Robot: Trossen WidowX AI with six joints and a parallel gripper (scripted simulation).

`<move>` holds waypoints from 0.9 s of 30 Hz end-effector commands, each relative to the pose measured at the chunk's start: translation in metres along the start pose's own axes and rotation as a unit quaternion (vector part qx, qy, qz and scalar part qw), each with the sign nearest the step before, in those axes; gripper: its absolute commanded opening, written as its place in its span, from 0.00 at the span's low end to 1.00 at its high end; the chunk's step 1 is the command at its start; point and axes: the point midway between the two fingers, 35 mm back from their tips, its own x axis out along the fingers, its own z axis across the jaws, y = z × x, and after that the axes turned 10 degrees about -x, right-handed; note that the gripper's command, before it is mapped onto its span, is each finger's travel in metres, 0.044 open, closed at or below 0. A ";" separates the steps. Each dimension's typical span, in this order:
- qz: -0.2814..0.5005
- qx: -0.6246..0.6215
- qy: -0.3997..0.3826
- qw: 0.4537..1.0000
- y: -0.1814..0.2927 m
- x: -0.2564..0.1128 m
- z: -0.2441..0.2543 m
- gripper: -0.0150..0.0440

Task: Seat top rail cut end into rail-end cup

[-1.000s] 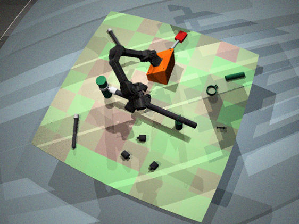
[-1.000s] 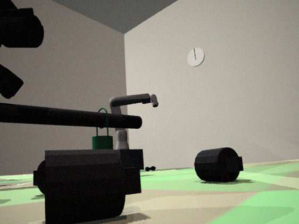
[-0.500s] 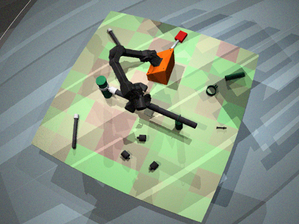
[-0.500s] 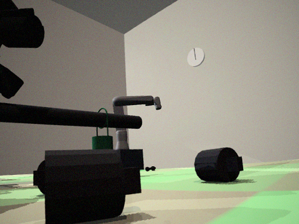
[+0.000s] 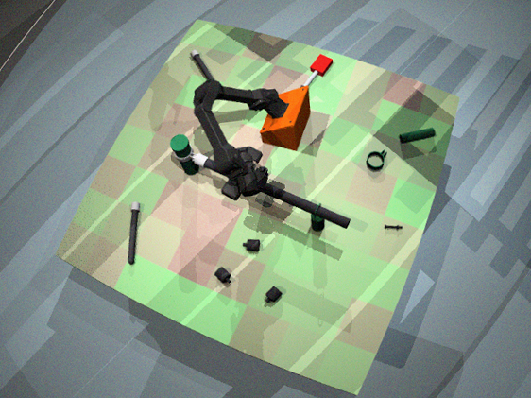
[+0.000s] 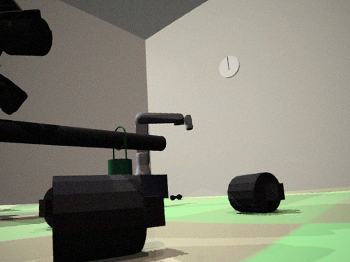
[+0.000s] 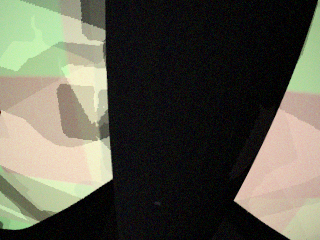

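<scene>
The long black top rail (image 5: 300,205) (image 6: 55,133) runs through the thin green loop cap (image 6: 125,137) on the short green post (image 5: 317,223) (image 6: 119,166), with its free end beyond the loop. Its other end meets the white rail-end cup (image 5: 199,159) beside the big post (image 5: 190,166); how deep it sits in the cup cannot be told. The grey brace band (image 5: 183,156) is just below the green post cap (image 5: 180,142). My gripper (image 5: 249,181) is shut on the rail between the two posts. In the wrist view the dark rail (image 7: 175,100) fills the middle and the grip itself is hard to make out.
An orange block (image 5: 294,117) stands behind the gripper, with a red block (image 5: 321,64) on a white rod. A green ring band (image 5: 368,162), a green tube (image 5: 416,135) and a small bolt (image 5: 393,226) lie right. Several black fittings (image 5: 252,245) (image 6: 96,215) lie in front, a grey-ended rod (image 5: 133,233) left.
</scene>
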 end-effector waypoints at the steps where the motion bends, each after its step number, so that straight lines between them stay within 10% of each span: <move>1: 0.005 0.000 0.003 1.000 0.001 -0.003 0.000 0.25; 27: 0.002 0.000 -0.001 1.000 0.003 -0.001 0.001 0.25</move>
